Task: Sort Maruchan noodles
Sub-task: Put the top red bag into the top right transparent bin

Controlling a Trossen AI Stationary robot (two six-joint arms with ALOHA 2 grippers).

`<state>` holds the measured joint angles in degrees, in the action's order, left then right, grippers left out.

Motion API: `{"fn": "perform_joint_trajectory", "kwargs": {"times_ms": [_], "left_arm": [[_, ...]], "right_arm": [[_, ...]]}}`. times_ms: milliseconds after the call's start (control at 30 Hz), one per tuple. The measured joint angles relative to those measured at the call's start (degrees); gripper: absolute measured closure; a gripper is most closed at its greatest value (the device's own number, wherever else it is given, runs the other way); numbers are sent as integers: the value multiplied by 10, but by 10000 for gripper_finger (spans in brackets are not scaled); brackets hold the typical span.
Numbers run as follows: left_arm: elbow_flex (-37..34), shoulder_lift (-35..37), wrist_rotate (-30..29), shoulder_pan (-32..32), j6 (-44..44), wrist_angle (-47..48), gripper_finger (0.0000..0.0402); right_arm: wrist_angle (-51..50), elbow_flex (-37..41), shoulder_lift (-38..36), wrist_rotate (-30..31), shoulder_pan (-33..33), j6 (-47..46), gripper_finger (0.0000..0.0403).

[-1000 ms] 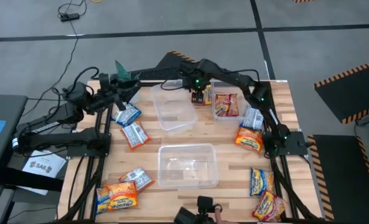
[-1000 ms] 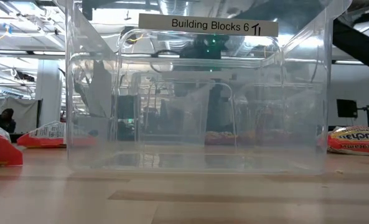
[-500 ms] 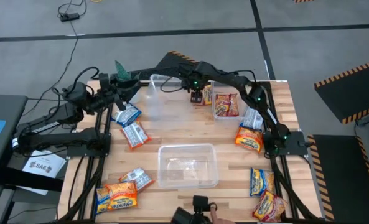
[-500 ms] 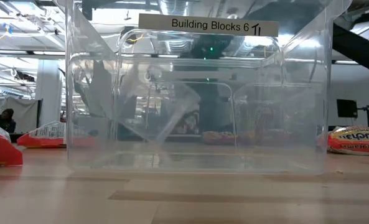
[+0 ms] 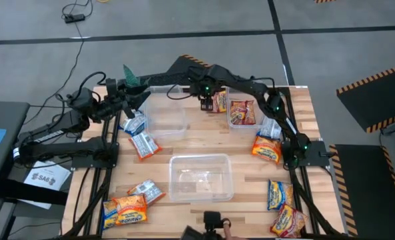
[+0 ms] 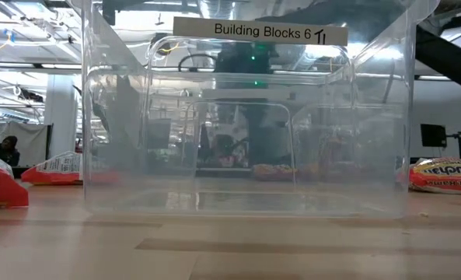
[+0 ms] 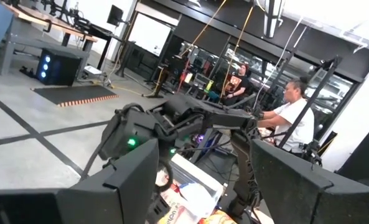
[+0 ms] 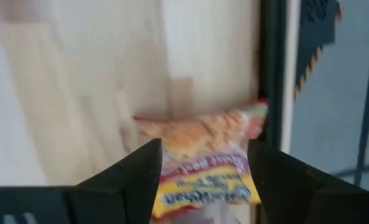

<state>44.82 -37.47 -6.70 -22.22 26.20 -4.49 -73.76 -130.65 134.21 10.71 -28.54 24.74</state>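
My right gripper [image 5: 209,100] is over the table's far middle, part open above an orange-yellow noodle packet [image 8: 203,165]. Beside it stands a clear tub [image 5: 242,112] with a red-orange packet inside. A second clear tub [image 5: 161,111] sits left of the gripper, and a third clear tub [image 5: 200,177] stands near the front. Blue-white packets [image 5: 140,133] and orange packets [image 5: 125,210] lie flat on the left, and more packets [image 5: 268,148] lie on the right. My left gripper [image 5: 126,93] waits open at the far left by the plant. My right gripper holds nothing between its two fingers [image 8: 137,171], which come down from above. The packet's printed face [image 8: 203,186] shows below the gap between them. Its far end [image 8: 200,127] reaches past the fingertips over the wood. It lies on the table.
A small green plant [image 5: 132,77] stands at the far left corner. A person's hand [image 5: 225,228] shows at the near edge by the low camera. Bare wood lies between the three tubs. People sit in the room beyond the table in the left wrist view.
The far-middle clear tub has slid toward the table's left; it tipped up on the way and now stands level again. My right gripper, still part open, has shifted slightly toward the table's left.
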Motion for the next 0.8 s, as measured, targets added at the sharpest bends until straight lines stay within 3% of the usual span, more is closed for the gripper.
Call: {"fn": "perform_joint_trajectory", "kwargs": {"times_ms": [300,567,800], "left_arm": [[0,0,0,0,0,0,162],[0,0,1,0,1,0,162],[0,0,4,0,2,0,162]], "right_arm": [[-8,16,3,12,-18,-118,143],[6,14,12,17,9,-119,143],[-41,16,49,20,18,-127,143]]}}
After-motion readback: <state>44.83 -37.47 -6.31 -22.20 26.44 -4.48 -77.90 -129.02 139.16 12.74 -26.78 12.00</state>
